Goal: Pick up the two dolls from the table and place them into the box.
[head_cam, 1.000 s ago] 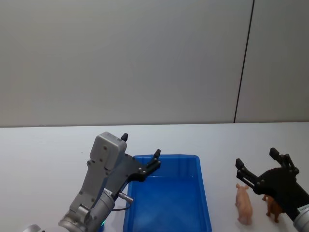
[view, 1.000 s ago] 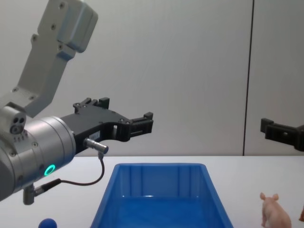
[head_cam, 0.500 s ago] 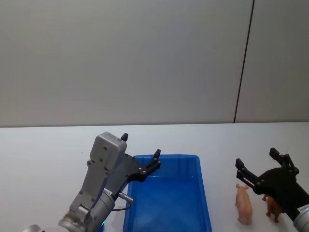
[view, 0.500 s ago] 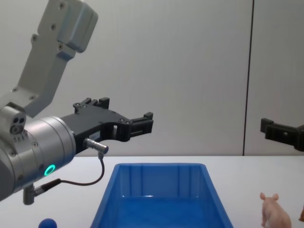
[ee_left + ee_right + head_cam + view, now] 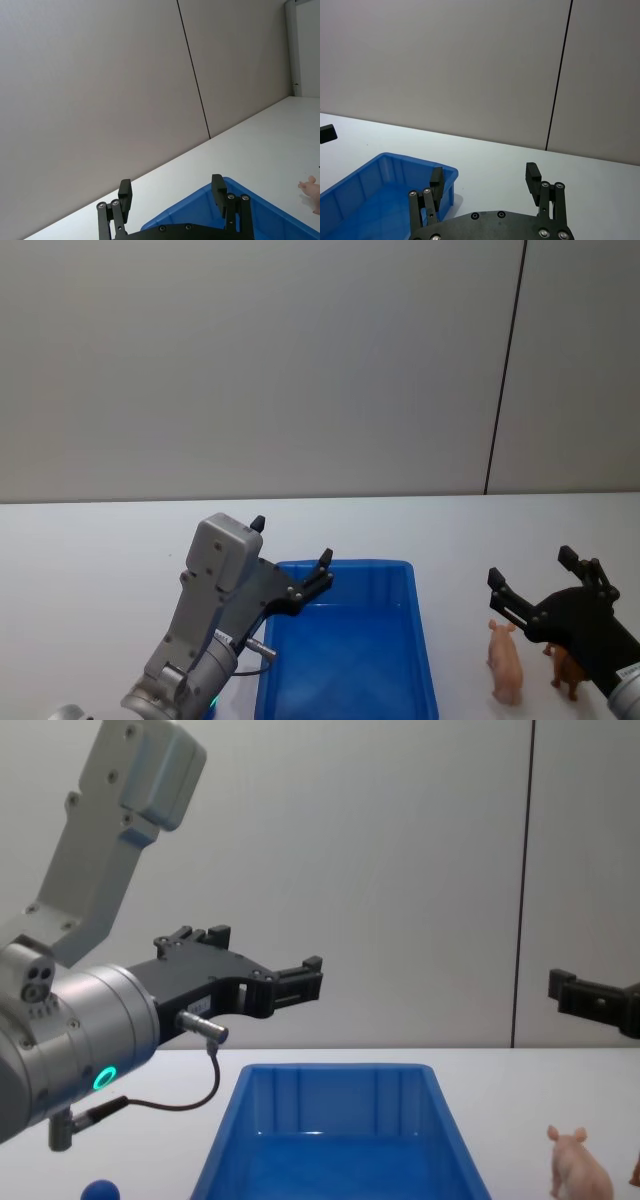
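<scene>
The blue box sits on the white table, with nothing visible inside it. A pale pink pig doll stands right of the box, and a brown animal doll stands just beyond it. My left gripper hangs open in the air over the box's left far corner. On the right, my right gripper is open and raised above the two dolls, touching neither. The chest view shows the pig doll on the table and the left gripper well above the box.
A small blue rounded toy lies on the table left of the box, under my left arm. A grey wall with a dark vertical seam runs behind the table. Open tabletop lies beyond the box and to its far left.
</scene>
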You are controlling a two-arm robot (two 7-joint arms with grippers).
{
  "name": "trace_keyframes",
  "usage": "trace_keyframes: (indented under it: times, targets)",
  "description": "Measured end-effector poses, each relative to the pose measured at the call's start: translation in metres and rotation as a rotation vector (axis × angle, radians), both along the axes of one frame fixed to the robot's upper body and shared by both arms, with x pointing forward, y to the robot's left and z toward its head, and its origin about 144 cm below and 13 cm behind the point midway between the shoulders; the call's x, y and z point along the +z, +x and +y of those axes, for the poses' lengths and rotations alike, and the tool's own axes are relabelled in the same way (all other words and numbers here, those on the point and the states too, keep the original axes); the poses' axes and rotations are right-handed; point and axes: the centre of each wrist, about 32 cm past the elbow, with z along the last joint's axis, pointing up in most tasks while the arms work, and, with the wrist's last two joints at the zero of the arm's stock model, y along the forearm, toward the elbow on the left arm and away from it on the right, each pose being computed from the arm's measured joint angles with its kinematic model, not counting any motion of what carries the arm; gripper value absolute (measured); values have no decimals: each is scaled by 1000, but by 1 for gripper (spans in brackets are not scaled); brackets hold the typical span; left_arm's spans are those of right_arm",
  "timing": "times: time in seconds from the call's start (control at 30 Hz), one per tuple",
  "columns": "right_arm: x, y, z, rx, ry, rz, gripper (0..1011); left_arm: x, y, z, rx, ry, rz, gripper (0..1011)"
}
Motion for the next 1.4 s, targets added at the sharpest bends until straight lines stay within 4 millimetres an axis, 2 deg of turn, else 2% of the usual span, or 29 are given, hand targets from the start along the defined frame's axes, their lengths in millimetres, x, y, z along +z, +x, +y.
trace_keyframes:
  times: [0.47, 0.9, 1.4]
  targets:
    - [1, 1, -2, -5, -4, 4, 1001, 0, 0, 0, 0, 0, 0, 1001]
    - [0, 6, -15, -72, -26, 76, 1001, 0, 0, 0, 0, 0, 0, 1001]
    - [-12, -3, -27, -150, -54, 199, 1001, 0, 0, 0, 0, 0, 0, 1001]
